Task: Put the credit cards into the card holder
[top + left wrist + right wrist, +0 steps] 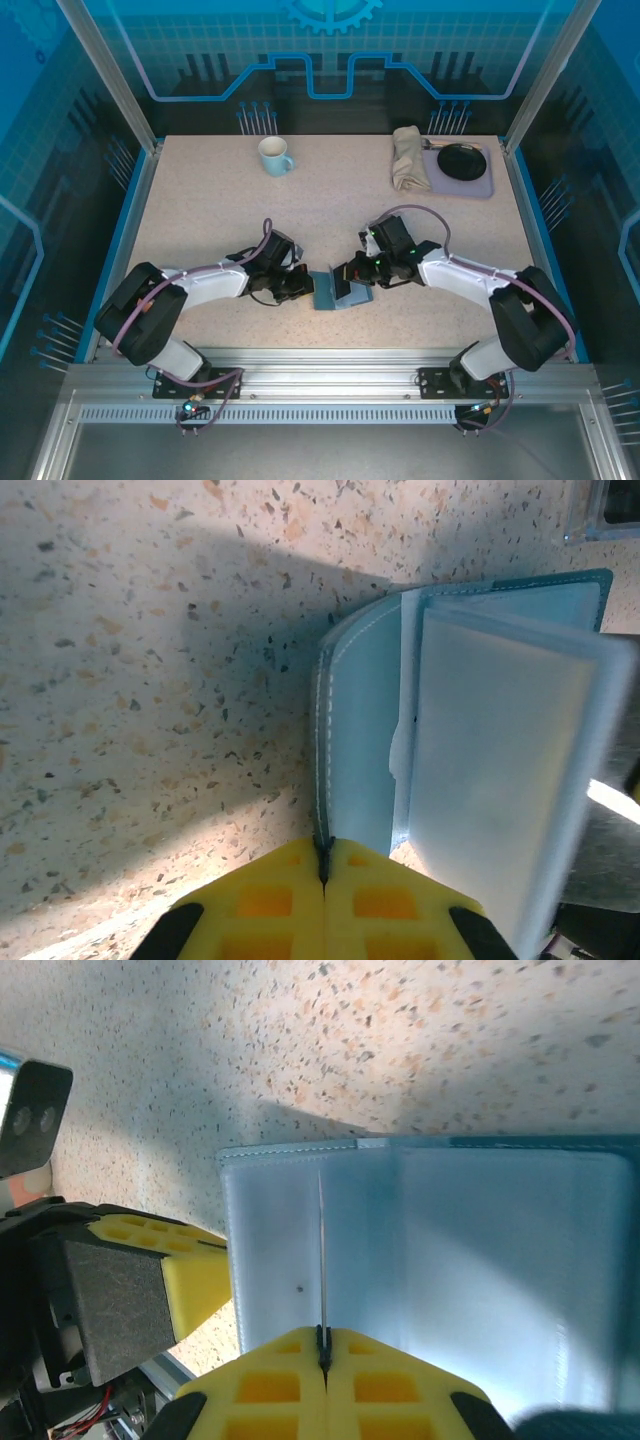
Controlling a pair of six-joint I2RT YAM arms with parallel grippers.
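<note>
A teal-blue card holder [335, 290] with pale stitching and frosted white sleeves, against a beige table [200, 210] speckled brown and black. At the far edge: pale blue mug [274, 156], tan cloth [407, 158], lavender tray [485, 186], black dish [461, 160].

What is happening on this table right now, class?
Both arms are working on the blue-teal card holder near the front edge of the table. The left fingers are shut on its cover edge. The right fingers pinch a thin dark card, bringing it to the holder's sleeves.
</note>
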